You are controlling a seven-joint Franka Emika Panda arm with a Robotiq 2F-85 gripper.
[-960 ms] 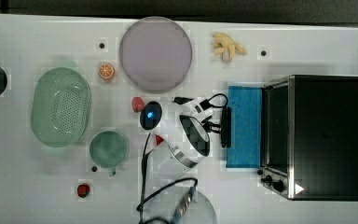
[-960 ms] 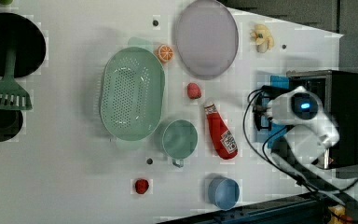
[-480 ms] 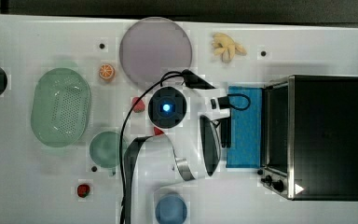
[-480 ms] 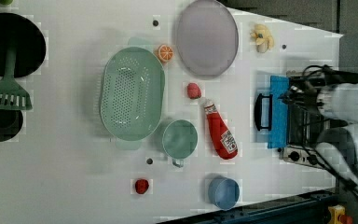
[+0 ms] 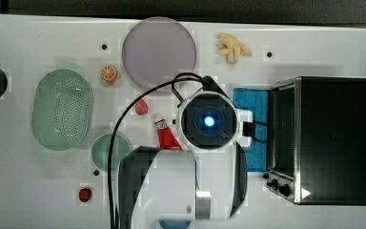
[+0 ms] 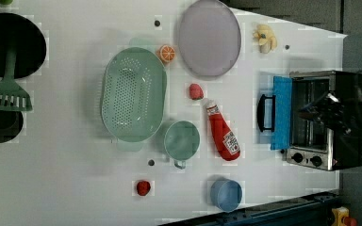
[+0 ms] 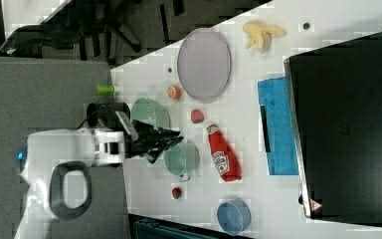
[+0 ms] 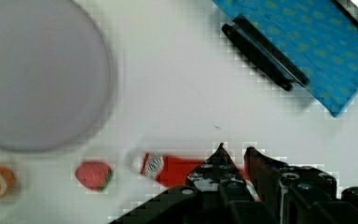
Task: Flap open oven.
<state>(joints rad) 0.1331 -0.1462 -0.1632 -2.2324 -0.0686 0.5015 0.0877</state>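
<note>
The boxy black-topped, silver-framed oven point(image 6: 318, 120) has its blue glass door point(image 6: 281, 113) folded flat onto the white surface point(image 6: 75, 179); the hand point(image 8: 233, 151), fingers narrowly parted and holding nothing, hangs above the red ketchup bottle point(image 8: 168, 165).

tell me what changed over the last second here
The robot arm's gripper, which was down at the dark bar handle of the blue glass oven door, has lifted away from it and now hangs above the red ketchup bottle, fingers slightly apart, holding nothing. The door stays folded flat open in front of the boxy black-topped oven; the tabletop items have not moved.
</note>
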